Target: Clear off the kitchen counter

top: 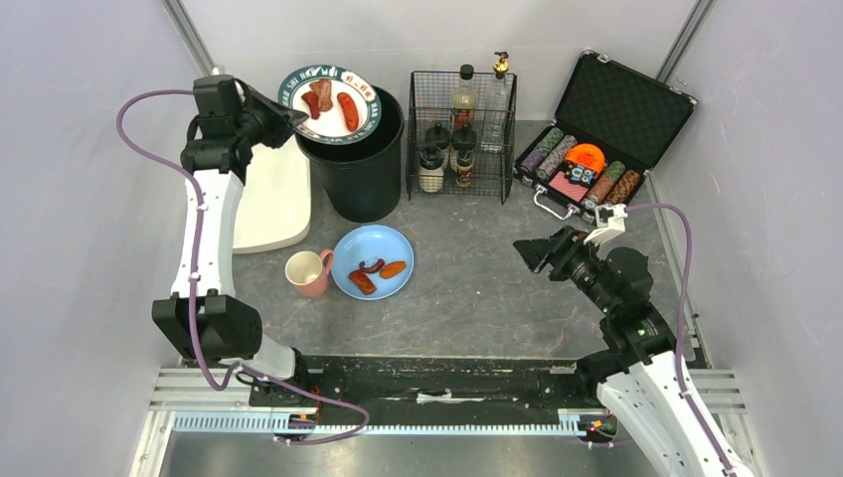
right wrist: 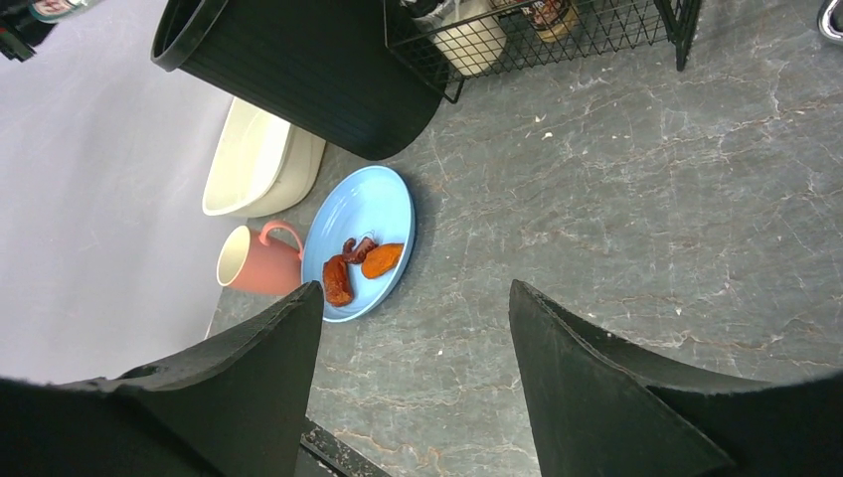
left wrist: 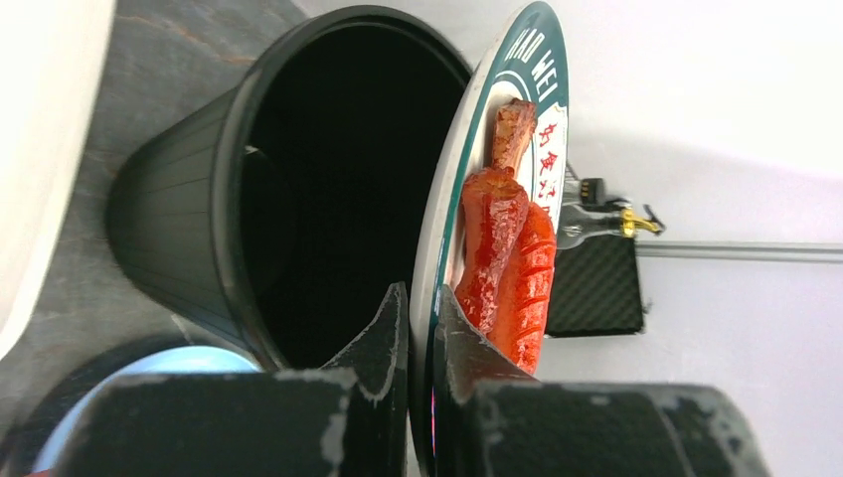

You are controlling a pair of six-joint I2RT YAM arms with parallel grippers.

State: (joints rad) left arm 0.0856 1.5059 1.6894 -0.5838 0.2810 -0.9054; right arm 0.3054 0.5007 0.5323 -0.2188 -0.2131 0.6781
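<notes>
My left gripper [top: 281,119] is shut on the rim of a green-rimmed white plate [top: 366,121], held tilted over the black bin [top: 368,169]. Red sausage pieces [top: 348,109] lie on the plate; in the left wrist view they [left wrist: 507,258] cling to the plate [left wrist: 447,229] beside the bin's mouth [left wrist: 328,189]. My right gripper [top: 530,252] is open and empty above the grey kitchen counter [top: 477,278]. A blue plate [top: 350,256] with food pieces [top: 378,270] and a pink mug [top: 308,271] stand on the counter; they also show in the right wrist view, plate [right wrist: 363,214] and mug [right wrist: 253,263].
A white tray [top: 273,194] lies at the far left. A black wire basket [top: 418,139] with bottles and jars stands behind the middle. An open black case [top: 621,109] with poker chips sits at the far right. A black rail frame [top: 447,373] runs along the near edge.
</notes>
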